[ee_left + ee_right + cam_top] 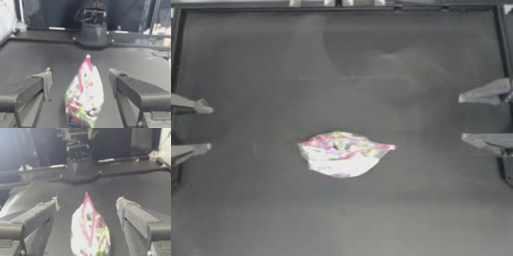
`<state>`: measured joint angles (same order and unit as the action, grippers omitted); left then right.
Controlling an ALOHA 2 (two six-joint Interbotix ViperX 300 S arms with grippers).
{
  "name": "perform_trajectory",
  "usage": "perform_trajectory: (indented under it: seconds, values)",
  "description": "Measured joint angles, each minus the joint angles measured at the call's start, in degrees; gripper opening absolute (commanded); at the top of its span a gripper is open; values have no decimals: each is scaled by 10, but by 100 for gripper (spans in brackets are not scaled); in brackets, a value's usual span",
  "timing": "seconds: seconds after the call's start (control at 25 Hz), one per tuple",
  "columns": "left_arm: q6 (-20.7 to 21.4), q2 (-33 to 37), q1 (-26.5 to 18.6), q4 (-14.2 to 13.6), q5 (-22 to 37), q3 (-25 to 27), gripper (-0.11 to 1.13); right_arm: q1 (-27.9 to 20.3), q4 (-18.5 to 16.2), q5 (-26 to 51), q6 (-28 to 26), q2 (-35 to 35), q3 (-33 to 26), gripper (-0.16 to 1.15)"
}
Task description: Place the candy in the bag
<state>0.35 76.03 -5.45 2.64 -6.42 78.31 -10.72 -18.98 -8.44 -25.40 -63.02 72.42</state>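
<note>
The bag [343, 153] lies near the middle of the table, a clear plastic pouch with a pink-red strip along its mouth and green, yellow and pink contents showing through. It also shows in the left wrist view as the bag [84, 96] and in the right wrist view as the bag [91, 233]. No separate candy is visible anywhere. My left gripper [206, 127] sits drawn back at the left edge, open and empty. My right gripper [463, 119] is drawn back at the right edge, open and empty. Both are well apart from the bag.
A raised dark rim [338, 8] borders the table. The right arm's base [94, 35] stands at the far edge in the left wrist view, and the left arm's base [79, 168] in the right wrist view.
</note>
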Motion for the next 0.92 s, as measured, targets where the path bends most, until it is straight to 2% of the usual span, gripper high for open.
perform_trajectory:
  seconds: [0.28,0.92]
  values:
    - [4,0,0,0,0,1,99,0,4,-18,-2,-25,17,99]
    - [5,0,0,0,-1,3,99,0,12,-20,-2,-28,33,99]
